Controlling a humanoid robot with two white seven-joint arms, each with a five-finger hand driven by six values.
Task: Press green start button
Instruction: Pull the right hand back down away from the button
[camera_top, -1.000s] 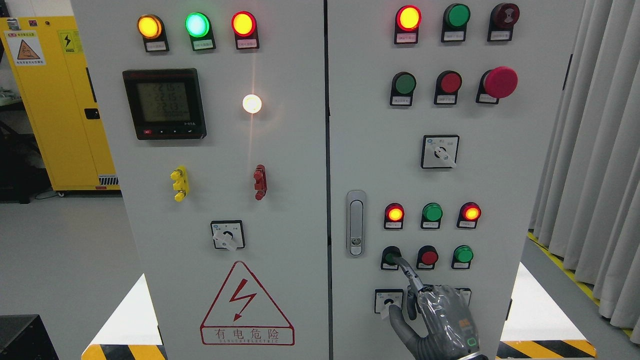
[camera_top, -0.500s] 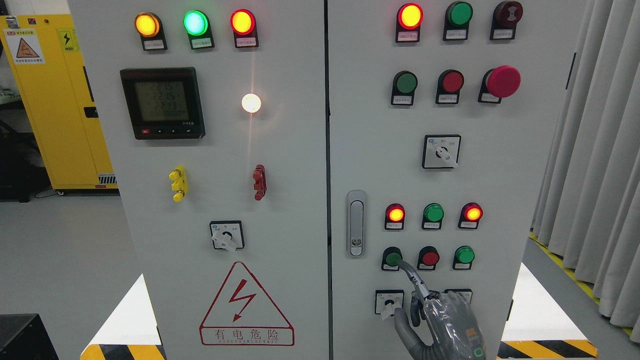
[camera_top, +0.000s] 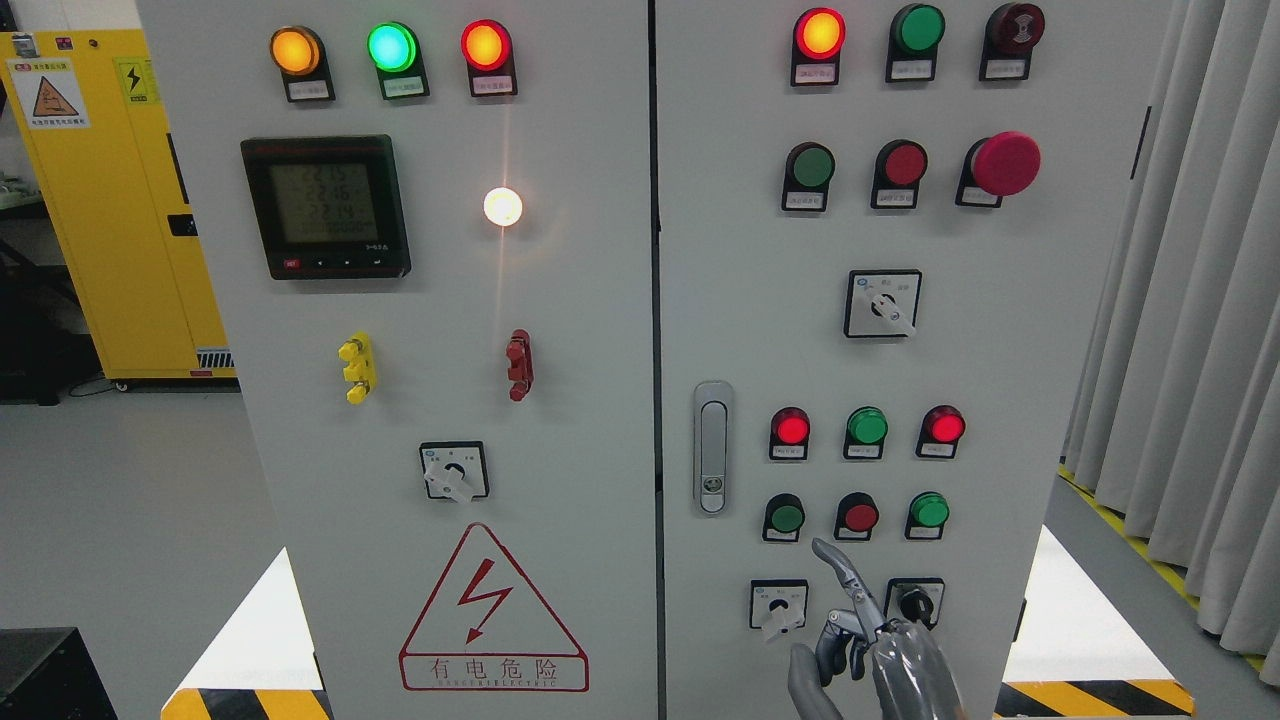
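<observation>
- Button: green start button (camera_top: 786, 517), up-left of right hand (camera_top: 880, 650), looks rigid, spring-loaded; press its centre squarely.
- Hand: index finger (camera_top: 838, 568) extended, others curled, holding nothing, clear of the panel (camera_top: 1000, 400).

Round green start button (camera_top: 786, 517), unlit, lower right panel, leftmost in row

Right hand (camera_top: 868, 655) low at cabinet's right door (camera_top: 1000, 350), index finger (camera_top: 840, 572) extended, remaining fingers curled. Fingertip just below and right of green start button (camera_top: 786, 517), not touching. Red button (camera_top: 859, 516) immediately right. Rotary switch (camera_top: 778, 604) left of hand.
</observation>
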